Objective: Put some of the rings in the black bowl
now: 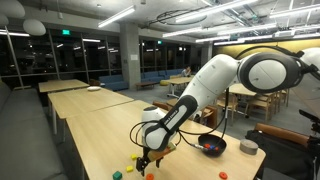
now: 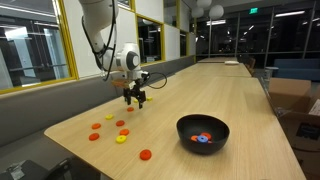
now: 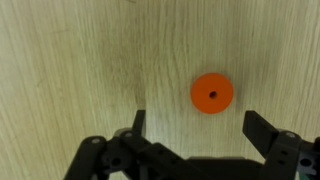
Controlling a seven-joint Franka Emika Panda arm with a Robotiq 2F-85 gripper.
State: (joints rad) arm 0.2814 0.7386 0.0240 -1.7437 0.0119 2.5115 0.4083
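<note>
Hovering over the counter (image 3: 60, 60) with the tool (image 3: 195, 120) spread wide, pinching nothing. Right of centre in the wrist view, just above the fingertips (image 3: 138, 122), an orange ring (image 3: 212, 93), flat, ungripped. At lower right in an exterior view, the bowl (image 2: 185, 135) with rings (image 2: 201, 138) inside; loose rings (image 2: 121, 138) at lower left

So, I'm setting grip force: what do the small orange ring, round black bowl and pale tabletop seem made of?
The small orange ring looks like matte plastic: flat, even colour, tiny centre hole. The round black bowl is glossy, perhaps plastic or glazed ceramic: light glints on its rim. The pale tabletop is wood or wood-look laminate: grain streaks show.
</note>
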